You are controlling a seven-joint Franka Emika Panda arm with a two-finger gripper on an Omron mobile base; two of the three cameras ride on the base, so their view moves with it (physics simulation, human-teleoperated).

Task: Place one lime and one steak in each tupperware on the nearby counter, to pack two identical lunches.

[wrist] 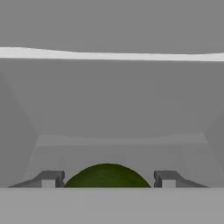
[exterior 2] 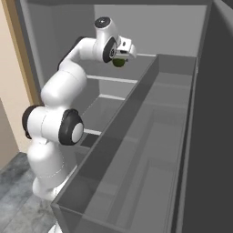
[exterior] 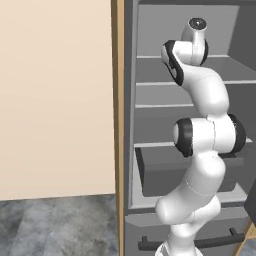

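- The dark green lime [wrist: 107, 176] sat right between the two finger tips [wrist: 50, 179] in the hand view, low in the picture, with a sliver of gap showing on each side of it.
- In the right base view the same lime [exterior 2: 119, 63] was tucked under the gripper [exterior 2: 123, 55], up inside the open fridge at the level of an upper shelf [exterior 2: 113, 79].
- Whether the jaws were actually clamped on it I couldn't tell. They looked part-way in and close to the fruit, but the contact itself wasn't visible.
- My take on doing this bit well: the lime's round, so I'd want it centred between the tips and squeezed across its widest part, otherwise it could squirt out forward.
- I'd also confirm the hold before backing out, then lift a touch and pull straight back. That keeps clear of the shelf edge and the big grey door bin [exterior 2: 136, 150] on the right.
- From the left base view the arm [exterior: 200, 135] reached deep into the fridge past the wooden cabinet side [exterior: 118, 125], so the way out looked tight.
- Still nothing packed as far as I could judge; the lime has to travel to a tupperware on the counter.
- Brands, labels, writing: nothing readable anywhere. Everything was plain grey, and the fruit carried no sticker.
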